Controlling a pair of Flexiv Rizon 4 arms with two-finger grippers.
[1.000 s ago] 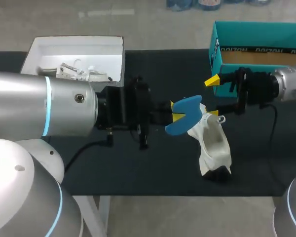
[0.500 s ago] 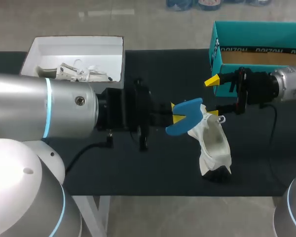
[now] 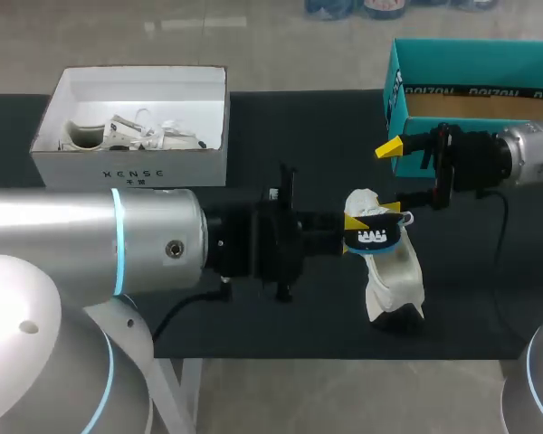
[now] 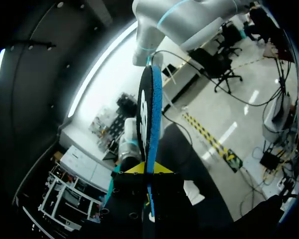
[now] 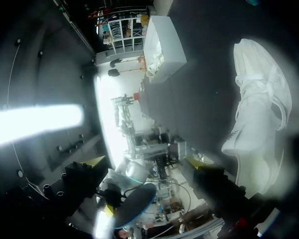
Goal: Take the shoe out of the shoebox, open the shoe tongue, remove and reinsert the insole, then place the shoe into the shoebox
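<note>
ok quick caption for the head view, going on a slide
Left gripper holding the insole over the opening of the white shoe, with the right gripper open alongside.

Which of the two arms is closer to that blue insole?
Left. The left gripper clamps the insole at the shoe; the right gripper stands open beside it.

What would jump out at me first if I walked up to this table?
Probably the blue-edged insole, pinched in the left gripper right at the white shoe mid-table. Next, the bright teal shoebox at the far right corner, with the right gripper open before it.
</note>
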